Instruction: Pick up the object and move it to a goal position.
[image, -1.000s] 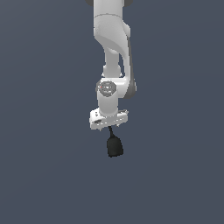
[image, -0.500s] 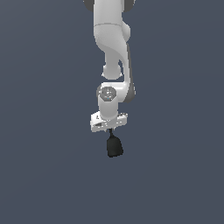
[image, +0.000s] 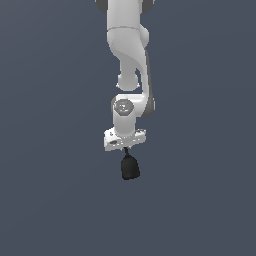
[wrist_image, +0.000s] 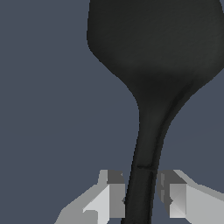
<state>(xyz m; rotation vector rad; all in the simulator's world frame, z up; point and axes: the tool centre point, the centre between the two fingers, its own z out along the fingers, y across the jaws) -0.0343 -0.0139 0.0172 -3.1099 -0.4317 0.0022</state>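
White gripper (image: 125, 148), frame centre: fingers (wrist_image: 114, 194) closed on the stem of the black object (image: 129, 167). Object lies on the floor, head sticking out in front of the gripper, against plain grey background.

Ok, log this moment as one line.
phase: grasp | gripper: shut on object stem | object: lying on the grey floor, not yet lifted | goal: not in view

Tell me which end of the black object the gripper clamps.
The thin stem: the gripper pinches the black object there, while its wider rounded head lies on the floor beyond the fingers.
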